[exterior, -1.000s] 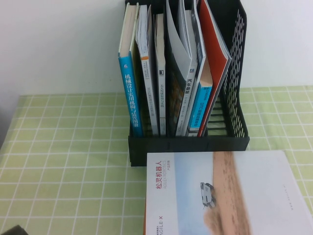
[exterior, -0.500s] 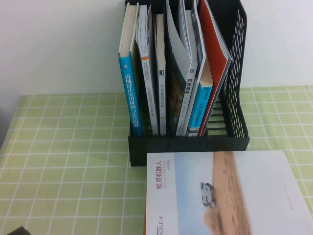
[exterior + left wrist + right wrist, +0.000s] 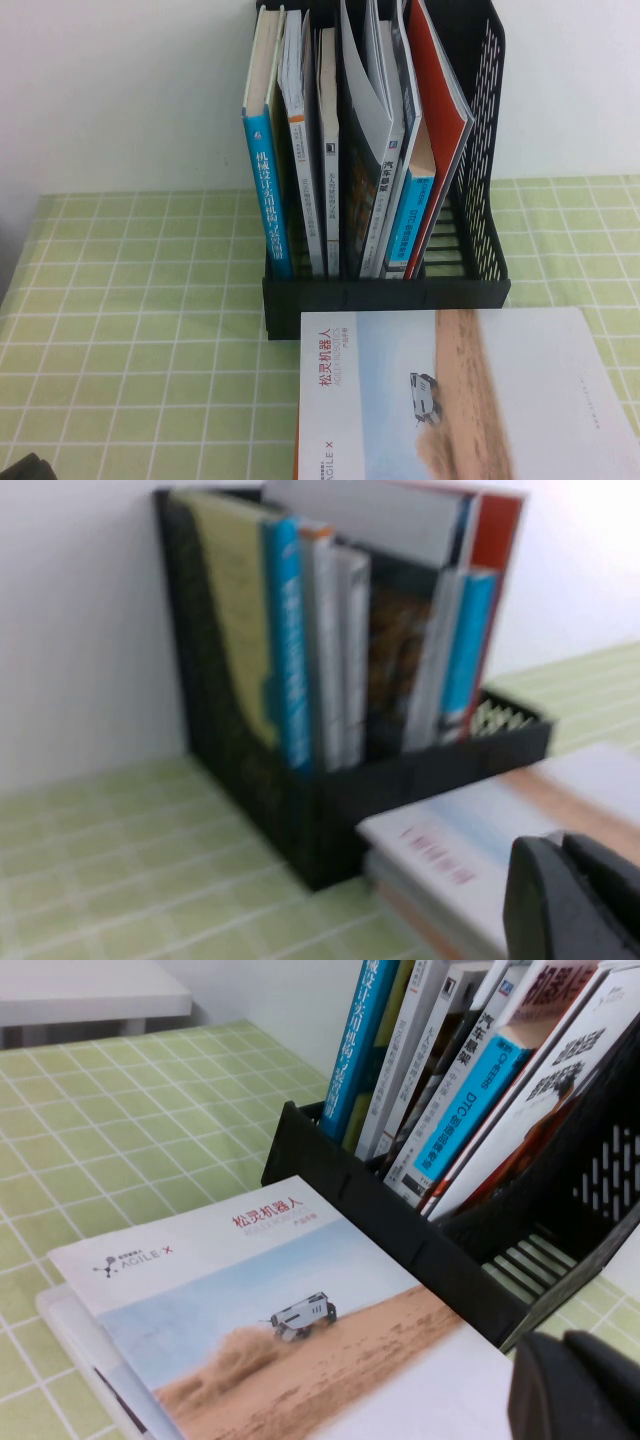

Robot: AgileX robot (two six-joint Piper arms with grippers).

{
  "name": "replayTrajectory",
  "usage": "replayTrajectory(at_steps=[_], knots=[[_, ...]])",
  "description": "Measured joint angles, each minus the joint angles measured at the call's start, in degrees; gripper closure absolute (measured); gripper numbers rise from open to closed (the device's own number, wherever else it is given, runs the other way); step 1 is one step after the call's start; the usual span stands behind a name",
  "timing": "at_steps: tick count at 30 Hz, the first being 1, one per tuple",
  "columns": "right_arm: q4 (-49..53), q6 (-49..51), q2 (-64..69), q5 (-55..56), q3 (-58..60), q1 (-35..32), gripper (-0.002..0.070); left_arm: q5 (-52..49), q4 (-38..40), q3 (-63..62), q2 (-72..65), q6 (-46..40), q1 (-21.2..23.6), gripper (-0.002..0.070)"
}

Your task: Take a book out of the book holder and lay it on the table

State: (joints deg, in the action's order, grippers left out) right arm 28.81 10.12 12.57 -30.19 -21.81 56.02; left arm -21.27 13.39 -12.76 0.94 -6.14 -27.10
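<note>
The book (image 3: 450,400), pale with blue sky, a sandy strip, a small vehicle and a red title, lies flat on the table (image 3: 130,340) just in front of the book holder (image 3: 385,295). It also shows in the left wrist view (image 3: 470,840) and the right wrist view (image 3: 280,1310). Another flat item's edge shows under it (image 3: 70,1320). My left gripper (image 3: 572,900) is shut and empty, beside the book's near left corner; only a dark tip (image 3: 25,468) shows in the high view. My right gripper (image 3: 580,1390) is shut and empty off the book's near right side, out of the high view.
The black holder (image 3: 400,1235) stands against the white wall and holds several upright books, among them a blue-spined one (image 3: 265,190) and an orange-covered one (image 3: 440,90). Green checked cloth lies open to the left (image 3: 120,280) and right (image 3: 580,240) of the holder.
The dark tip of my left arm at the bottom left corner has shifted slightly. The book and the holder have not moved.
</note>
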Motion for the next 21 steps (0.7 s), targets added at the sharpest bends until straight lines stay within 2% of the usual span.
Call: replayTrajectory(at_steps=[2, 7, 11, 13, 21], knots=[[0.0, 0.0, 0.0, 0.0, 0.0, 0.0, 0.0675, -0.9, -1.7, 1.6, 0.0, 0.0, 3.2, 0.0678], [0.1, 0.1, 0.0, 0.0, 0.0, 0.0, 0.0675, -0.9, -3.0, 7.9, 0.0, 0.2, 14.7, 0.0678], [0.1, 0.1, 0.0, 0.0, 0.0, 0.0, 0.0675, 3.0, -3.0, 12.9, 0.0, 2.5, 22.0, 0.0677], [0.1, 0.1, 0.0, 0.0, 0.0, 0.0, 0.0675, 3.6, -2.7, 13.9, 0.0, 3.0, 23.4, 0.0678], [0.1, 0.1, 0.0, 0.0, 0.0, 0.0, 0.0675, 1.3, -3.7, 14.0, 0.0, 3.2, 23.2, 0.0677]])
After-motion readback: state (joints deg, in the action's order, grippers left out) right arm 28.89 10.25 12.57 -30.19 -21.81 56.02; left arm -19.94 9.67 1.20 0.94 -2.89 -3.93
